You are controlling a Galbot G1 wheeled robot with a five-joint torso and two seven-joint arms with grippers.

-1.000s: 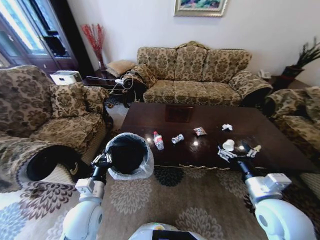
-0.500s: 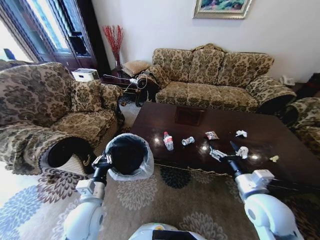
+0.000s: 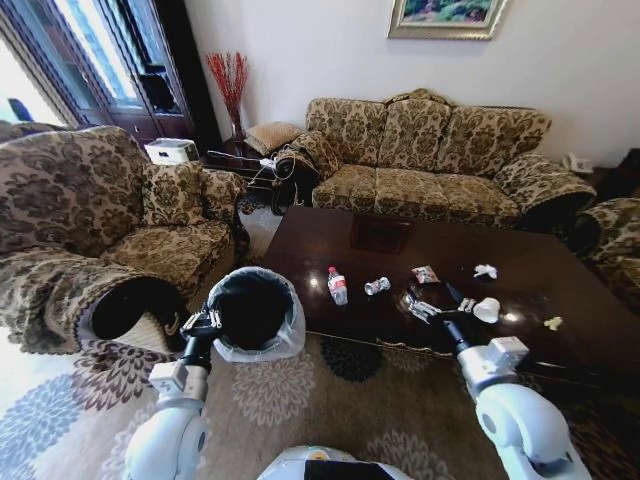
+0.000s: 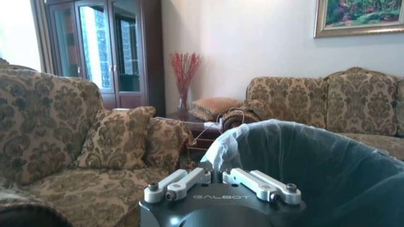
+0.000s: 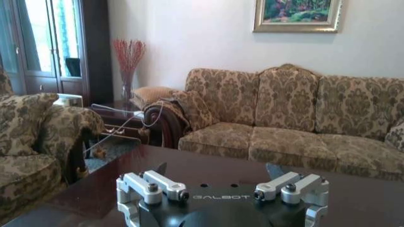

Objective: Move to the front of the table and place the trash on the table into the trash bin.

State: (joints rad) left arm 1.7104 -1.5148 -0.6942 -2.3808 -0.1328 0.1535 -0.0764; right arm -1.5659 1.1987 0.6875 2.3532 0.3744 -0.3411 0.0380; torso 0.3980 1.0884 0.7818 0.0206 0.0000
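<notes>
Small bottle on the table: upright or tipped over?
Tipped over. In the head view the small bottle lies on its side on the table, apart from the right claw.

Both arms: white rounded shells, grey joints w/ black wrists, lower left and lower right of frame. Gripper bases black, "GALBOT" marking, silver links w/ screws.

The trash bin (image 3: 255, 312) sits at my left, beside the table (image 3: 540, 285) — on it, left to right: bottle (image 3: 337, 285), can (image 3: 377, 286), wrapper (image 3: 424, 273), cup (image 3: 486, 310).
</notes>
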